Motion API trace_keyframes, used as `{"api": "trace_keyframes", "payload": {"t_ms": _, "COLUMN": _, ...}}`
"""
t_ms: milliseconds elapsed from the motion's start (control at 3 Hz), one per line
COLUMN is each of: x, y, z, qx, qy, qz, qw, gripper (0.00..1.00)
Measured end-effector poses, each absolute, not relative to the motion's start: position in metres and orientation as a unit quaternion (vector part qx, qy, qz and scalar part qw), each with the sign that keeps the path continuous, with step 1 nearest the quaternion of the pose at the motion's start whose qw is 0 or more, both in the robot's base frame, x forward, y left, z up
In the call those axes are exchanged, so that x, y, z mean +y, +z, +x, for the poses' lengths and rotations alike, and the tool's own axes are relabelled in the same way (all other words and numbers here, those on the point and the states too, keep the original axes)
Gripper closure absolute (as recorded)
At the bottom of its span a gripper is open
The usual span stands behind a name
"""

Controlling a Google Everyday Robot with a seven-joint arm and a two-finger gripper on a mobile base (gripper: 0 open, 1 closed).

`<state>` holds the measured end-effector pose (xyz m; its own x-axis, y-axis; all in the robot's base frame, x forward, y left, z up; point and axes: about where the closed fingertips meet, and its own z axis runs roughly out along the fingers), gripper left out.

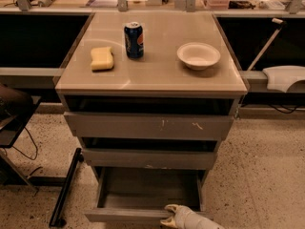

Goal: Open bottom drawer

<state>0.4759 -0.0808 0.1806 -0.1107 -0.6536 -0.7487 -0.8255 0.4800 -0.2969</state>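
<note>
The bottom drawer (124, 215) of the grey cabinet stands pulled out, its shallow grey interior (147, 189) showing and holding nothing. Its plain grey front is at the bottom edge of the camera view. My gripper (167, 214) is at the top edge of that front, right of its middle, with the white arm entering from the lower right. Above it are the mid-sized drawer front (150, 158) and the widest front with white scratch marks (147, 126), both only slightly out.
On the cabinet top (152, 78) sit a yellow sponge (102, 58), a blue soda can (134, 40) and a white bowl (198, 55). A black bar (66, 187) leans on the speckled floor at the left. A white object (285, 77) lies at the right.
</note>
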Motion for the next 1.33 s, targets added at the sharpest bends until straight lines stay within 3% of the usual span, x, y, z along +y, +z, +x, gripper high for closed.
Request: {"api": "trace_keyframes", "payload": {"t_ms": 1333, "x": -0.070, "y": 0.183, "z": 0.443, "qx": 0.729, "qy": 0.113, "qz": -0.505, "qw": 0.447, "gripper": 1.00}}
